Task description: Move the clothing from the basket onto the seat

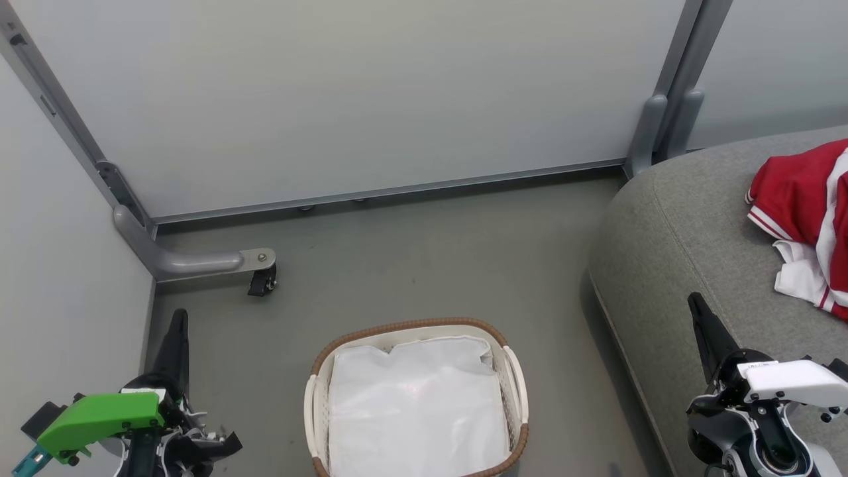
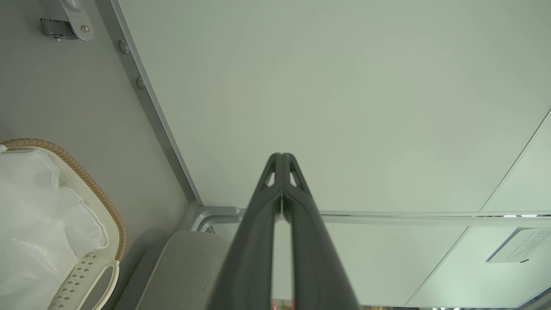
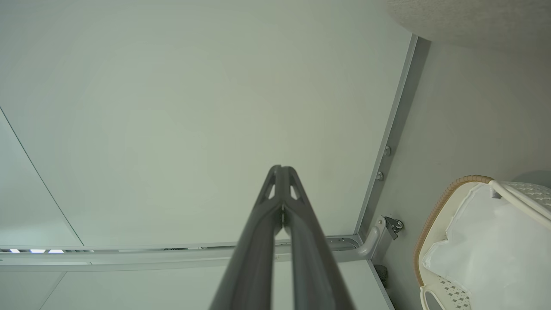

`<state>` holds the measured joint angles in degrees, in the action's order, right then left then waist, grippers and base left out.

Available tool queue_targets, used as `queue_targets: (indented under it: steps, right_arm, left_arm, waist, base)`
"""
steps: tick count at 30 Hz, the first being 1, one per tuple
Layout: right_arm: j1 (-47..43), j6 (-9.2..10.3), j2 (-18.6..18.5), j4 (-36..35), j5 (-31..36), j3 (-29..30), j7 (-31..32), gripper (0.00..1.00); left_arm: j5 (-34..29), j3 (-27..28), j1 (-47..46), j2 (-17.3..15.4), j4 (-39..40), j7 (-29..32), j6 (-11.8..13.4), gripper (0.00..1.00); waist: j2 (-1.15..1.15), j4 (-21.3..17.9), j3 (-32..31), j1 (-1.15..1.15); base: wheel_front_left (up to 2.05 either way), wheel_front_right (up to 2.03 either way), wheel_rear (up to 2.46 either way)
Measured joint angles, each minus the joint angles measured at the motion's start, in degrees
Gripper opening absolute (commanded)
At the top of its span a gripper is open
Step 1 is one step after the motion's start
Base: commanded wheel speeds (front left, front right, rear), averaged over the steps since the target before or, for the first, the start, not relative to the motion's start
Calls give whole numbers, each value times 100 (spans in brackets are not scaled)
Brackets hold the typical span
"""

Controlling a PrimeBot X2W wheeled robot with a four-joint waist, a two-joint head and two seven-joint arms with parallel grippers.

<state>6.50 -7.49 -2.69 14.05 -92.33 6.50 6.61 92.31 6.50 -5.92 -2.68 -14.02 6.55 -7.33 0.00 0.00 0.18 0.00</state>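
In your head view the basket point(image 1: 411, 326) sits on the floor point(image 1: 430, 265) at 6 o'clock, and the bottom edge cuts off its near end. A crumpled white liner point(image 1: 417, 404) covers its inside, and you cannot tell what lies beneath it. The sofa point(image 1: 676, 225) fills 3 to 4 o'clock; its rounded edge stands apart from the basket's right side, with a strip of bare floor between them. The clothing point(image 1: 805, 218) lies on top of the sofa at 3 o'clock, red with white panels and striped trim. The right edge of the picture cuts it off, so its full spread is hidden from you. Open floor runs from the basket toward 12 o'clock as far as the pale wall panel point(image 1: 364, 99) and its metal rail point(image 1: 397, 192). At 9 o'clock a grey foot with a small black wheel point(image 1: 263, 281) juts out onto the floor. Your left gripper point(image 1: 177, 318) stands at 8 o'clock, close to the left wall point(image 1: 59, 265) and well apart from the basket. Your right gripper point(image 1: 695, 305) stands at 4 o'clock over the sofa's front edge. Each wrist view shows its gripper pressed together at the tips with nothing between them, pointing at the wall panel
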Motion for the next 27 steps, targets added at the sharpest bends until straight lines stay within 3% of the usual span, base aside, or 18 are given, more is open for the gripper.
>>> queue_targets:
  steps: [27]
  right_arm:
    - [0,0,-1,0,0,0,0,0]
  left_arm:
    - [0,-1,0,0,1,0,0,0]
  waist:
    - [0,0,0,0]
  base:
    - [0,0,0]
